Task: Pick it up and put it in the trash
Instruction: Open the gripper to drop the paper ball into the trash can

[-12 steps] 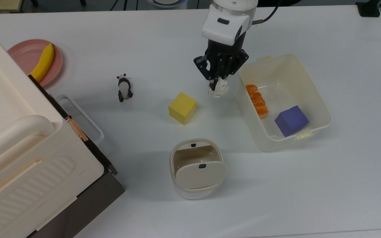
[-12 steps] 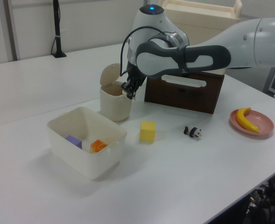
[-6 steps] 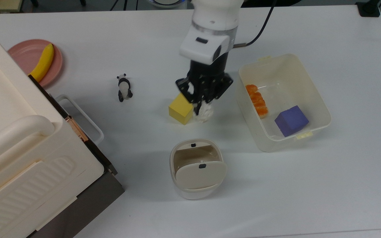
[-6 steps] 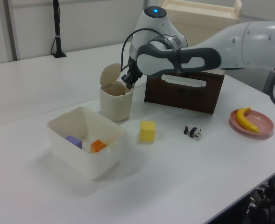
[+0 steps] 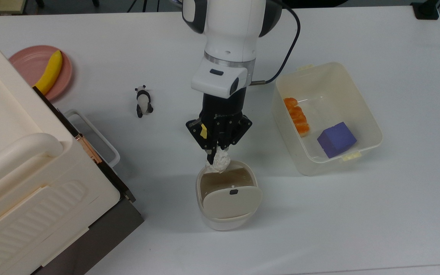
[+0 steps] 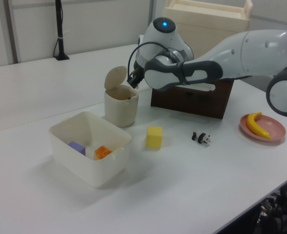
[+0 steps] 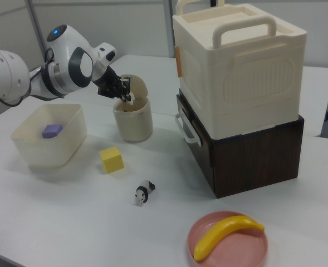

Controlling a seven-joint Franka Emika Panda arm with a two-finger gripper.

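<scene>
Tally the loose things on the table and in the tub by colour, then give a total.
Yellow: 2, cube, banana
Orange: 1, orange segments
Purple: 1, block
Black-and-white: 1, panda
Off-white: 1, paper wad in the gripper
Total: 6

Paper wad (image 5: 220,162): small, crumpled, off-white, roundish; pinched between the jaws, off the bench, hanging at the rim of the bin's open mouth on the side nearest the arm.

Trash bin (image 5: 225,221): small, cream-white, rounded, upright on the bench; swing flap lid (image 5: 232,201) tilted open, one small dark tab on it, interior exposed.
</scene>
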